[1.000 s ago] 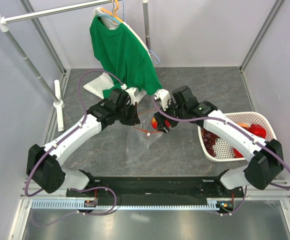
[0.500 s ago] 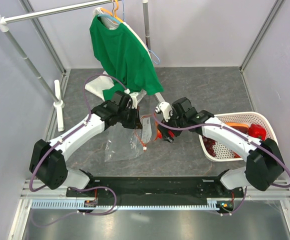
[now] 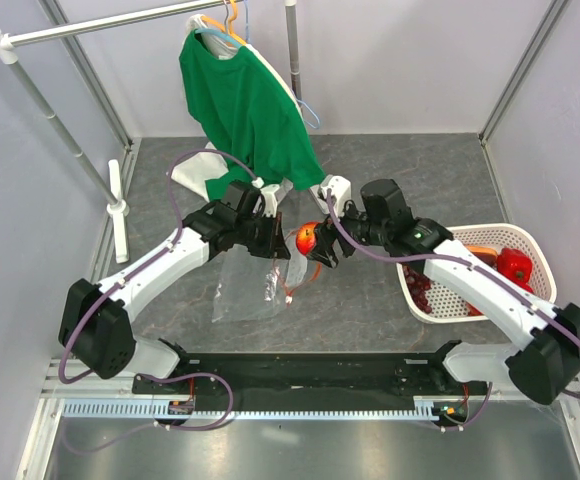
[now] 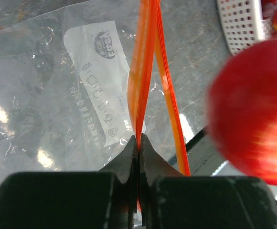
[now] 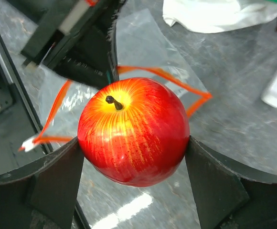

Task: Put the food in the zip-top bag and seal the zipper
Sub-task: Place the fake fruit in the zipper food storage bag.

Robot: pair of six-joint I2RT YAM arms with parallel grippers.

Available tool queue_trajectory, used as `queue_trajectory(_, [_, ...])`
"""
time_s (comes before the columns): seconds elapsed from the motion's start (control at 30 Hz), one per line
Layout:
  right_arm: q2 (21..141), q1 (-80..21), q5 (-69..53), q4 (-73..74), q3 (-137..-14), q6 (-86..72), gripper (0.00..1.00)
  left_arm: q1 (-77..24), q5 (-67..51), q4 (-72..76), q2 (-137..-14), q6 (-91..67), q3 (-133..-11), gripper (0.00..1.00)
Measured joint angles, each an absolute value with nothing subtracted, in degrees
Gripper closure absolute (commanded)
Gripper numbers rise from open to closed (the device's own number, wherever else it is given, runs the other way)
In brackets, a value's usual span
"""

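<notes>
My left gripper (image 3: 273,240) is shut on the orange-red zipper strip (image 4: 145,57) of the clear zip-top bag (image 3: 247,285) and holds one lip up, so the mouth gapes; in the left wrist view the jaws (image 4: 138,140) pinch the strip. The bag's white label (image 4: 98,81) faces up. My right gripper (image 3: 315,246) is shut on a glossy red apple (image 3: 307,238), held above the table just right of the bag's mouth (image 5: 162,76). The apple (image 5: 133,131) sits between both pads. The white slider knob (image 5: 28,143) hangs at the strip's end. A red pepper (image 3: 515,264) and dark grapes (image 3: 421,285) lie in the basket.
A white perforated basket (image 3: 510,234) stands at the right. A green shirt (image 3: 245,105) hangs from a rack at the back, over a white cloth bundle (image 3: 195,170). A white pole base (image 3: 118,205) stands at the left.
My right gripper has moved the apple up a little, higher than the bag's mouth. My left gripper kept hold of the strip, and the bag's body has swung to the left.
</notes>
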State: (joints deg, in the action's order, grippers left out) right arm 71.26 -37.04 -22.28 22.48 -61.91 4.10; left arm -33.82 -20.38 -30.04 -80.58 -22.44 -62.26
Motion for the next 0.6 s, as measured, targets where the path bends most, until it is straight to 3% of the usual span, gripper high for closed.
queue_trajectory(0.33, [73.80, -36.77, -21.91, 17.10, -57.76, -1.34, 0.36, -33.32, -31.79, -25.98, -77.89, -27.75, -62.24, 0.98])
queue_trajectory(0.6, [75.64, -38.11, -20.08, 12.95, -51.48, -1.28, 0.14, -32.42, -38.37, -20.38, -77.60, -31.81, -60.40, 0.98])
